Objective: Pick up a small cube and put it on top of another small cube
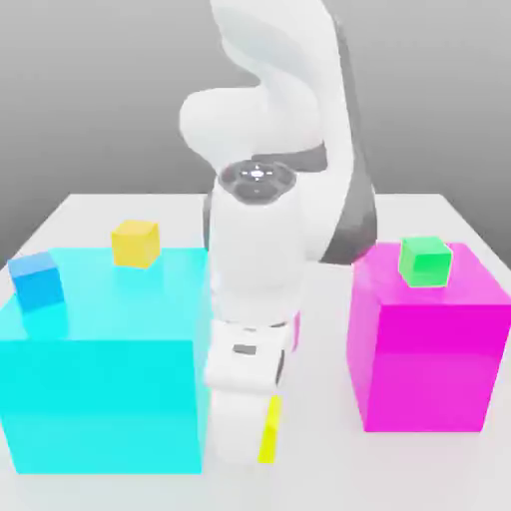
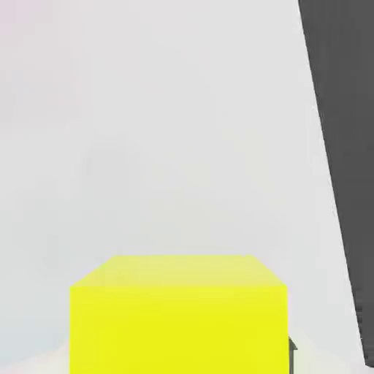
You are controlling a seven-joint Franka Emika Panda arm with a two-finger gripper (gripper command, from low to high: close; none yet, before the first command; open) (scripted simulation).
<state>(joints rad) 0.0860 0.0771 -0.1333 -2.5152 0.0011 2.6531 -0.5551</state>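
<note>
Lemon-yellow cube [image 1: 267, 431] sits on the counter [image 1: 329, 469], just beside the near corner of the big cyan block [image 1: 100, 389], on the side facing the magenta block [image 1: 429, 349]. The arm's hand [image 1: 245, 399] is right over it and covers most of it in the exterior view; only a thin yellow sliver shows. In the hand view the lemon-yellow cube [image 2: 179, 314] sits close under the camera, top face and one side face visible, square-on.

Jaws: can't tell whether they're open or closed on the cube; the exterior view hides them behind the hand.

Target, the golden-yellow cube [image 1: 135, 243], rests on top of the cyan block at its far edge, well apart from the blue cube [image 1: 38, 281] on the same block. Green cube [image 1: 425, 261] is on the magenta block, not relevant.

Handling, my read: rigid, light, flat smooth faces, no fragile bits. Likely slick, so pinch two opposite side faces at mid-height, centred, jaws parallel to the faces. An off-centre grip would probably twist it. Small footprint on the target means placement needs tight alignment.
</note>
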